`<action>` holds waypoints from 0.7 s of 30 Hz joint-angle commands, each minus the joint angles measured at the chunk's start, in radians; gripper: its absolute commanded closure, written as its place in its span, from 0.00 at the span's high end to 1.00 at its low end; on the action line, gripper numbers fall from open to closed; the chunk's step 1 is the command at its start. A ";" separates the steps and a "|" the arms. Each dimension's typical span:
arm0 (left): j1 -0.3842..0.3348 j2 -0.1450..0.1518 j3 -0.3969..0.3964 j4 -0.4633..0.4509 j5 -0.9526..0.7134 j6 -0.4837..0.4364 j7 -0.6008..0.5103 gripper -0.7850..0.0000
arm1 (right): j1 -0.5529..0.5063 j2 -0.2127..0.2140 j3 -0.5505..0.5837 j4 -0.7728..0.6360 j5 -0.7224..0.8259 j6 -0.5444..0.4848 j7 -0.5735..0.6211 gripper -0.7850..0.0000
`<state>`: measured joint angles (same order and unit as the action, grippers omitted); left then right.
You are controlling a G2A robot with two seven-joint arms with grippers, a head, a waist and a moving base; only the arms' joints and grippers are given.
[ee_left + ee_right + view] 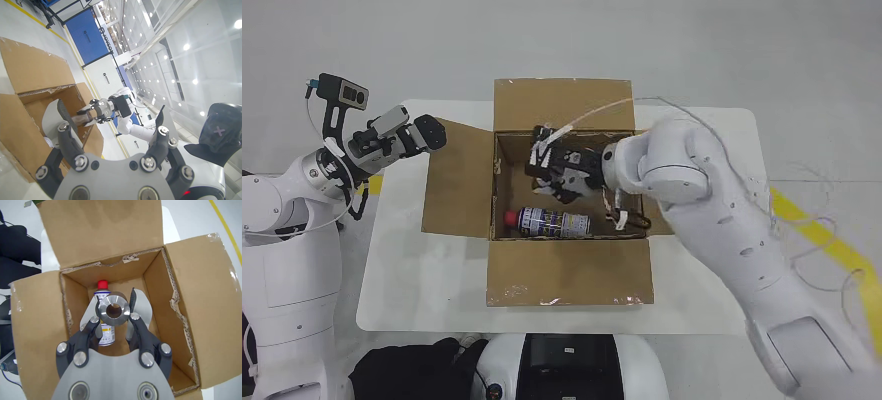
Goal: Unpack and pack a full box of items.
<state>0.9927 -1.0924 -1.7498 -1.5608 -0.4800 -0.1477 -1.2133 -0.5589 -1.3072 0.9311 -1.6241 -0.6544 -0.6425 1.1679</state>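
Note:
An open cardboard box [570, 272] stands mid-table with its flaps folded out. Inside it lies a spray can [553, 222] with a red cap [102, 284], on its side along the near wall. My right gripper [114, 310] hangs above the box over the can, shut on a hollow metal cylinder [114, 311] held between its fingers. The left wrist view shows that same right gripper [87, 117] holding the cylinder [80, 119] above the box rim. My left gripper [109, 115] stays raised off the table's left side [427, 132], open and holding nothing.
The white table [402, 290] has bare room left and in front of the box. The left flap [457, 185] sticks out above it; the back flap [562, 105] is folded outward. A yellow floor line [802, 225] runs at the right.

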 commanded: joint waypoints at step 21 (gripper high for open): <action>0.000 0.000 0.000 0.000 0.000 0.000 0.000 1.00 | -0.263 0.144 0.281 -0.438 -0.034 0.149 0.159 0.00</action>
<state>0.9927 -1.0924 -1.7498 -1.5608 -0.4800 -0.1477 -1.2133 -0.8222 -1.1628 1.2117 -2.0618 -0.6887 -0.4934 1.3268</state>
